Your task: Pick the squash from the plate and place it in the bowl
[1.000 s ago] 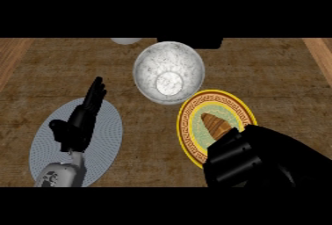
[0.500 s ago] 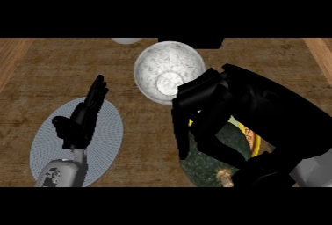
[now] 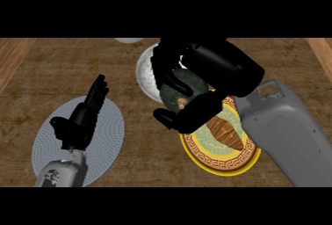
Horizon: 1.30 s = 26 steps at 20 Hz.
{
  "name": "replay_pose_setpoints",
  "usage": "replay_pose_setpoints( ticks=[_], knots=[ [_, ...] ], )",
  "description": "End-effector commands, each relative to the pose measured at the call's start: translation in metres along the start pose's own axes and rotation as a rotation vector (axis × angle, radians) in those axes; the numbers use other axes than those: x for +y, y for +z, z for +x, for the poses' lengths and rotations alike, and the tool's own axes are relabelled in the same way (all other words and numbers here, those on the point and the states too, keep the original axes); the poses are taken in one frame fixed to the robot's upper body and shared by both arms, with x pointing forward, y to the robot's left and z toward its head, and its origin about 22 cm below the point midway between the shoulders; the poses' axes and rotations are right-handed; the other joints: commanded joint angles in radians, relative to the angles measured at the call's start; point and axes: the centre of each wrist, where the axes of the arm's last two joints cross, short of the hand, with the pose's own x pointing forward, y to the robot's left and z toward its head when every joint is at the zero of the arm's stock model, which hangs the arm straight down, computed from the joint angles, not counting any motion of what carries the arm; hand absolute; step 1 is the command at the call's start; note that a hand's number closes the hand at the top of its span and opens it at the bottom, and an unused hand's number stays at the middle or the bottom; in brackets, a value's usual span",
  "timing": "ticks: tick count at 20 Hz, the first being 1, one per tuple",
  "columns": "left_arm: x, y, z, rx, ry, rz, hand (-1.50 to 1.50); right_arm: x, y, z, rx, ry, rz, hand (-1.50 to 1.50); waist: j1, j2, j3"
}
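Right hand has its fingers curled round the dark green squash, holding it up over the near rim of the white bowl by the counter's back edge. The gold-rimmed plate sits just in front of the bowl toward the front edge, with a brown pastry on it. Left hand rests open, fingers straight, over the grey mat near the counter's left front.

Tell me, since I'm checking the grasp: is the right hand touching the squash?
Touching. The head view shows the right hand with fingers curled round the dark green squash, over the bowl's edge.
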Motion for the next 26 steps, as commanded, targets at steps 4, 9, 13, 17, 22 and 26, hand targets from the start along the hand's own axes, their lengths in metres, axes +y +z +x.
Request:
replay_pose_setpoints(
  ticks=[4, 9, 13, 17, 22, 26],
  knots=[
    [-0.005, -0.007, -0.005, 0.006, 0.0, 0.0, 0.0, 0.01, -0.032, -0.066, 0.082, 0.073, -0.02, 1.5, 0.004, 0.005, 0.0],
    [-0.001, -0.005, 0.009, -0.009, -0.015, -0.006, 0.0, 0.045, -0.025, -0.11, 0.095, 0.15, -0.002, 1.5, 0.007, 0.004, 0.0],
    [-0.012, -0.015, 0.01, -0.007, 0.003, -0.019, 0.0, 0.057, -0.023, -0.141, 0.148, 0.156, 0.034, 1.5, 0.016, 0.01, 0.0],
    [-0.013, -0.011, 0.0, -0.028, 0.005, -0.021, 0.0, 0.058, -0.015, -0.162, 0.235, 0.018, 0.094, 1.5, 0.028, 0.016, 0.0],
    [-0.007, -0.011, -0.003, -0.025, -0.023, -0.033, 0.0, 0.062, -0.009, -0.175, 0.22, -0.084, 0.238, -1.5, 0.036, 0.019, 0.001],
    [-0.011, -0.02, 0.008, -0.026, 0.02, -0.025, 0.0, 0.071, -0.024, -0.169, 0.147, -0.203, 0.175, -1.5, 0.04, 0.02, 0.001]
  ],
)
